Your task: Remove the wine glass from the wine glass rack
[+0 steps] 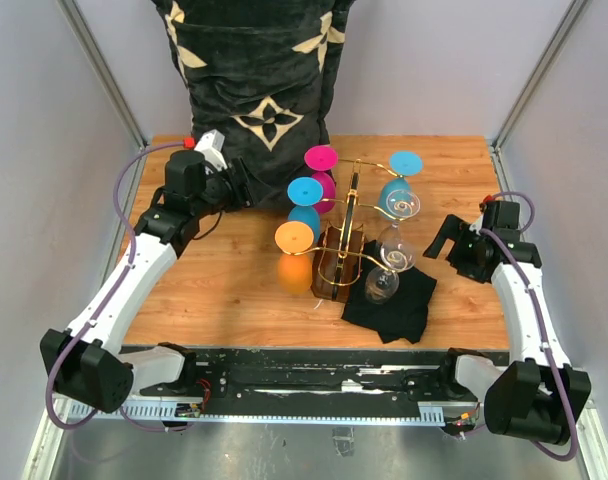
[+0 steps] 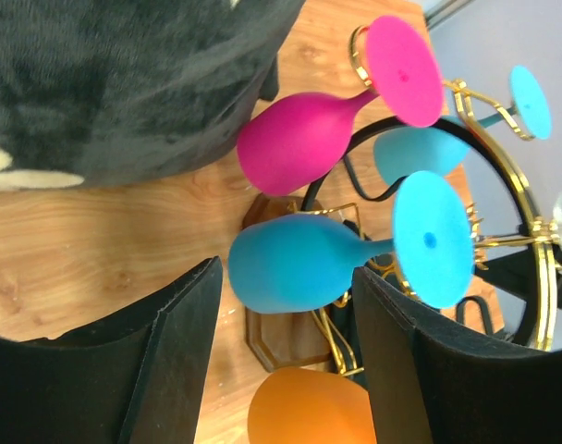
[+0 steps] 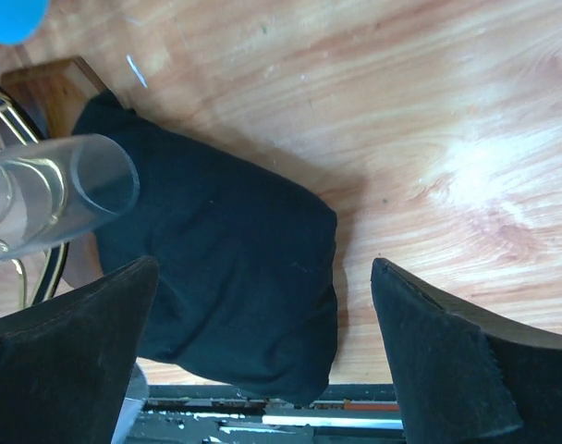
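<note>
Four coloured glasses, top view: a pink glass (image 1: 321, 158), a blue wine glass (image 1: 304, 190), an orange glass (image 1: 294, 237) and a second blue glass (image 1: 406, 162) hang foot-up on the wine glass rack (image 1: 346, 235), in the middle of the worktop (image 1: 224, 290). Clear glasses (image 1: 397, 205) hang on its 3 o'clock side.
Left jaws, top view: close to the rack, at its 10 o'clock.
Right jaws, top view: apart from the rack, at its 3 o'clock.
Left wrist view: the jaws are partly open. The blue wine glass sits just ahead, between the fingers (image 2: 170, 361), and I see no touch. Pink is at its 12 o'clock, orange at 6.
Right wrist view: the jaws are wide with nothing in them, above a black cloth (image 3: 235, 277).
Done: the reach looks almost there.
Left to do: I think grip the bowl, slide the foot off the gold wire and carry the glass away.
</note>
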`<state>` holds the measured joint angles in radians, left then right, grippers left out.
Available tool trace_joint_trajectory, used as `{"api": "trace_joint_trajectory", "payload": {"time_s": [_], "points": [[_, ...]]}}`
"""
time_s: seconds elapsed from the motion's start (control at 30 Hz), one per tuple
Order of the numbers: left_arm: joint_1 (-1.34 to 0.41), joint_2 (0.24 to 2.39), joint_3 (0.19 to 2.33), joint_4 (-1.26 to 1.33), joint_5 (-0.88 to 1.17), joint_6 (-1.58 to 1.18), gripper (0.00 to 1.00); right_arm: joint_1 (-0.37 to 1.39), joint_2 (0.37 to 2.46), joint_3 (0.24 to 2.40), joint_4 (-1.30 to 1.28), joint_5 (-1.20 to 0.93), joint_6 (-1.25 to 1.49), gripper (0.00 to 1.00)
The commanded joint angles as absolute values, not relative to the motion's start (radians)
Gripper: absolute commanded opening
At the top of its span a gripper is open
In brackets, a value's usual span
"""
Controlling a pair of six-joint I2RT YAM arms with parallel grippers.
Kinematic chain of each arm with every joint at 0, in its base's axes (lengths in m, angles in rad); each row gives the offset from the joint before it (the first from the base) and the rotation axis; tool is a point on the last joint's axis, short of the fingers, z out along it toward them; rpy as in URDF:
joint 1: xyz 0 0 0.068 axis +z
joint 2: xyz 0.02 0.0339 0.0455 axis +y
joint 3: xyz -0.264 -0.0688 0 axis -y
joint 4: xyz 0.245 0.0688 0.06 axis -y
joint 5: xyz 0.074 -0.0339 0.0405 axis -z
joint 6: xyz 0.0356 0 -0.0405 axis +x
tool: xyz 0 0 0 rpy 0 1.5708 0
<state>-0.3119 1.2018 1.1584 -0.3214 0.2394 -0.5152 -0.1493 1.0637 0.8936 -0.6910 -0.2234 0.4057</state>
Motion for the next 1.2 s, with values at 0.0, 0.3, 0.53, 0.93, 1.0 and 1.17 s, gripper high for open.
{"api": "trace_joint_trajectory", "payload": {"time_s": [0.0, 0.3, 0.53, 0.93, 1.0, 1.17], "points": [[-0.317, 1.199, 1.103, -0.302, 0.209, -0.502, 0.64, -0.163, 1.064, 0.831, -0.672, -0.28, 0.417, 0.98], [-0.316, 1.094, 1.033, -0.336, -0.147, -0.497, 0.64, -0.156, 0.97, 0.861, -0.794, -0.179, 0.377, 0.98], [-0.317, 1.111, 0.995, -0.447, -0.309, -0.453, 0.65, -0.15, 0.984, 0.943, -0.856, -0.127, 0.319, 0.98], [-0.317, 1.008, 0.888, -0.349, -0.221, -0.463, 0.67, -0.129, 1.058, 0.747, -0.671, -0.545, 0.417, 0.99], [-0.317, 1.016, 0.879, -0.339, -0.197, -0.479, 0.67, -0.108, 1.07, 0.716, -0.626, -0.597, 0.459, 0.98], [-0.317, 1.038, 0.865, -0.308, -0.157, -0.52, 0.66, -0.054, 1.11, 0.643, -0.559, -0.59, 0.533, 0.98]]}}
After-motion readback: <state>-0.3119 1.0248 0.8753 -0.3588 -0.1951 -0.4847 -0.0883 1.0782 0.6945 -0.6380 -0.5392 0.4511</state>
